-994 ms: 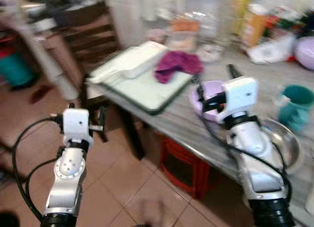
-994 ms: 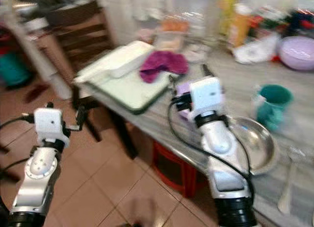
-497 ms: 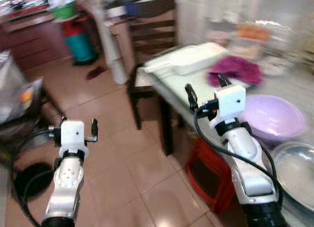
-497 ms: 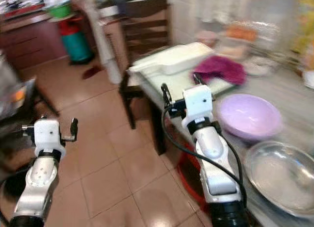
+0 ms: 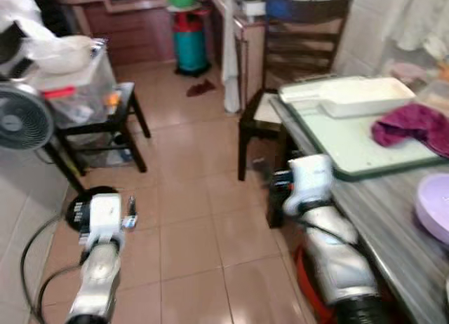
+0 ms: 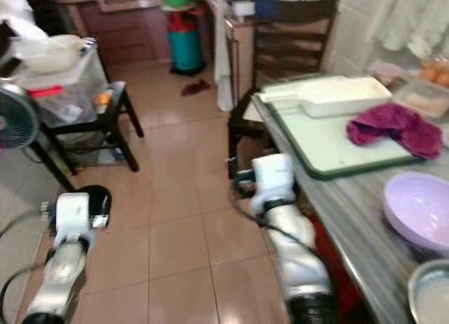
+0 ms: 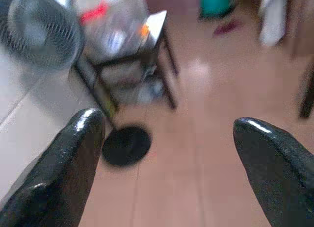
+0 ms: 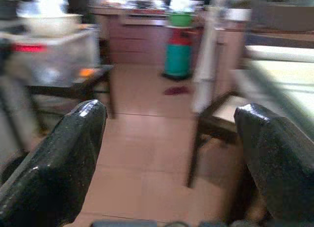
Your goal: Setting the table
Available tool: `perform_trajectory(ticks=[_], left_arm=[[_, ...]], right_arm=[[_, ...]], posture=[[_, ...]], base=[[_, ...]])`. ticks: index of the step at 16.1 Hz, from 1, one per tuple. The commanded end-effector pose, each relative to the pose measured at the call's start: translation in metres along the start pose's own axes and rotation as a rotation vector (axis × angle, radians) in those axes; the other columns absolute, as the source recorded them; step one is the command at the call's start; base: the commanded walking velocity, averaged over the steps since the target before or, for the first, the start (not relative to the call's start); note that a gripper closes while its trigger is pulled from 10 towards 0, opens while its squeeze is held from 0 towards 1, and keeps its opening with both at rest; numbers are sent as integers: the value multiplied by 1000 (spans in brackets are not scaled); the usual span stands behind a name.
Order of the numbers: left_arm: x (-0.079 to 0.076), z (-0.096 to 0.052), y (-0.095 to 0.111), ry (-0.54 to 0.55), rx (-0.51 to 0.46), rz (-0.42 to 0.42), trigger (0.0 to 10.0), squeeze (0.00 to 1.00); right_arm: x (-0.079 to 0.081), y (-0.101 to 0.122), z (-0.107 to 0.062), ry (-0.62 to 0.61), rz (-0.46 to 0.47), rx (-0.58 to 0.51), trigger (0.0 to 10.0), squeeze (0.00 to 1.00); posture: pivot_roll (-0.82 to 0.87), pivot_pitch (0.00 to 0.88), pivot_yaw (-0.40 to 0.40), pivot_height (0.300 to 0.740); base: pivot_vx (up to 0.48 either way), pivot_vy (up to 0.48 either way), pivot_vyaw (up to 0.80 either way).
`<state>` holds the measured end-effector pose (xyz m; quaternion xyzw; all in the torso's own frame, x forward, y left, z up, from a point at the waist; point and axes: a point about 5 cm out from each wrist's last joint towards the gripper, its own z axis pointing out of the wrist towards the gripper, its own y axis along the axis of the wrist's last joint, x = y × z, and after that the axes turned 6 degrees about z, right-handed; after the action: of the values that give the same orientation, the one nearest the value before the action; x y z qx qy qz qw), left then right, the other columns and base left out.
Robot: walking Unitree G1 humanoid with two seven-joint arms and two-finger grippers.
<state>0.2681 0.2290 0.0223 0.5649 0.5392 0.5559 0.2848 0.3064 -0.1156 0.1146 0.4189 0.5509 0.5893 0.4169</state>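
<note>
While the grey table runs along the robot's right side, its setting things lie spread on it: a lilac bowl sits near the table's front edge, the rim of a metal bowl shows just nearer the robot, and a green tray farther along carries a white rectangular dish and a crumpled magenta cloth. Beside the table's edge, the right gripper hangs over the floor with its two black fingers spread wide and nothing between them. Well apart on the other side, the left gripper is likewise parted and empty above the tan floor tiles. A dark wooden chair stands at the table's far end. A fan and a small black stool bearing a clear bin stand to the left.
</note>
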Motion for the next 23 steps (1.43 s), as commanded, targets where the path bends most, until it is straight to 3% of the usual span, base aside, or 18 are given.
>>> perform_trajectory(ticks=[1, 2, 3, 4, 6, 7, 8, 9, 10, 12, 15, 23], left_arm=[[-4, -2, -9, -20, 28, 20, 10000, 0], [-6, -4, -15, -32, 54, 25, 10000, 0], [-12, -8, -29, -77, 116, 29, 10000, 0], [-16, -14, -43, -125, 172, 54, 10000, 0], [-23, -22, -58, -193, 240, 85, 10000, 0], [-31, -30, -68, -251, 295, 110, 10000, 0], [-36, -35, -77, -290, 350, 128, 10000, 0], [-36, -35, -77, -290, 350, 128, 10000, 0], [-41, -38, -80, -327, 379, 138, 10000, 0], [-45, -40, -83, -359, 401, 158, 10000, 0], [-40, -45, -93, -358, 468, 211, 10000, 0], [-36, -53, -103, -342, 528, 199, 10000, 0]], right_arm=[[-11, -10, -1, -27, 9, 34, 10000, 784], [-12, -15, -1, -33, 16, 54, 10000, 776], [-16, -30, -1, -54, 12, 102, 10000, 439], [-21, -50, -5, -92, 44, 185, 10000, 0], [-27, -78, -14, -139, 96, 303, 10000, 0], [-36, -100, -27, -229, 183, 415, 10000, 0], [-39, -116, -39, -268, 176, 508, 10000, 0], [-39, -116, -39, -268, 176, 508, 10000, 0], [-43, -132, -55, -295, 106, 605, 10000, 0], [-42, -151, -78, -311, 61, 717, 10000, 0], [-38, -169, -100, -321, 68, 840, 10000, 0], [-30, -173, -102, -250, 23, 882, 10000, 0]], posture=[[-127, 15, 58, 740], [-128, 10, 54, 740], [-125, 0, 52, 740], [-123, 0, 57, 740], [-114, 0, 59, 740], [-103, 0, 54, 740], [-101, 0, 53, 740], [-101, 0, 53, 740], [-102, 0, 55, 740], [-102, 0, 56, 740], [-106, 0, 45, 740], [-100, 0, 37, 740]], base=[[0, 0, 800], [0, 0, 800], [0, 0, 775], [0, 0, 0], [0, 0, 0], [0, 0, 0], [0, 0, 0], [0, 0, 0], [0, 0, 0], [0, 0, 0], [0, 0, 0], [0, 2, 0]])
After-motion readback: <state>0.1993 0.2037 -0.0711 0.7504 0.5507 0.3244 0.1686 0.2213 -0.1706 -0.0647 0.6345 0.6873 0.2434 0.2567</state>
